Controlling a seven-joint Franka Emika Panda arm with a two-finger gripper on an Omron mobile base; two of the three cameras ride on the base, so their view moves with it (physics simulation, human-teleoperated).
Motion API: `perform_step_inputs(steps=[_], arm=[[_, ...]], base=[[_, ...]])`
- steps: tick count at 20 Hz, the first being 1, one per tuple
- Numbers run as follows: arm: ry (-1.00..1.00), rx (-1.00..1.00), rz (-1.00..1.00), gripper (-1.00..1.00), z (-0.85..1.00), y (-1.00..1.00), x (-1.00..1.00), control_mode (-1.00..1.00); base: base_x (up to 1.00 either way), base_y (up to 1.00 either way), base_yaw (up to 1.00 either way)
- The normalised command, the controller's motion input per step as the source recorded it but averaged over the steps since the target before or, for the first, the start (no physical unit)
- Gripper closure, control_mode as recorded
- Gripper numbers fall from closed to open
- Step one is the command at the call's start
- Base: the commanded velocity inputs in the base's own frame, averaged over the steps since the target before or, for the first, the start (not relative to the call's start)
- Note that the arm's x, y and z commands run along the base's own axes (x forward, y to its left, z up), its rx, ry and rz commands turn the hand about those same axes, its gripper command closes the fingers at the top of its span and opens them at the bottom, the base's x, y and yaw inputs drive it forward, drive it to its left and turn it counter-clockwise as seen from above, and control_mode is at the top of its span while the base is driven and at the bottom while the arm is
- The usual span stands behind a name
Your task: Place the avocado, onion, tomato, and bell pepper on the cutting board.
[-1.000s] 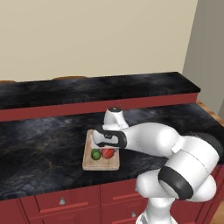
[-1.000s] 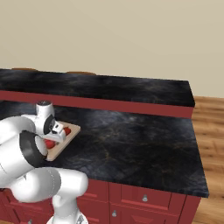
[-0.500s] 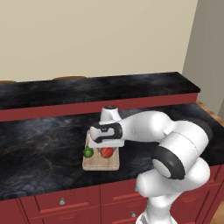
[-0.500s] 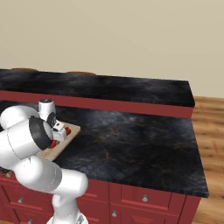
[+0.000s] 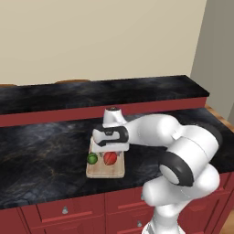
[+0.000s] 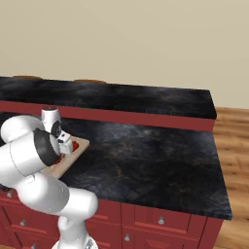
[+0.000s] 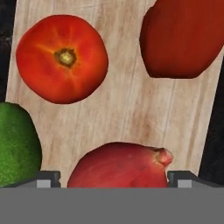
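Hand view, nearest first: gripper (image 7: 113, 177) with its two tips spread wide on either side of the onion (image 7: 120, 164), which sits between them on the cutting board (image 7: 127, 113); whether the tips touch it I cannot tell, so this reads as the last placement, onion set down or about to be let go. Beyond it lie the avocado (image 7: 15, 142) at one edge, the tomato (image 7: 62, 58) and the bell pepper (image 7: 183, 37), all on the board; next move, by my judgement, is a straight lift clear without nudging the onion. Left base view: arm folded forward from the base, hand pointing straight down over the board.
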Motion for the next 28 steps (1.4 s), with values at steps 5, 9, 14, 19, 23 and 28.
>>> perform_step_inputs(steps=[5,9,14,19,23,28], arm=[[-0.04,0.0,0.0,-1.0,0.07,0.0,-0.02,-1.0],[-0.25,0.0,0.0,-1.0,0.78,-0.16,-0.51,-1.0],[-0.27,0.0,0.0,-1.0,1.0,-0.28,-0.8,-1.0],[-0.17,0.0,0.0,-1.0,1.0,-0.4,-0.76,-1.0],[-0.1,0.0,0.0,-1.0,0.9,-0.42,-0.55,-1.0],[-0.01,0.02,-0.04,-1.0,0.76,-0.51,-0.34,-1.0]], base=[[0.0,0.0,0.0],[0.0,0.0,0.0],[0.0,0.0,0.0],[0.0,0.0,0.0],[0.0,0.0,0.0],[0.0,0.0,0.0]])
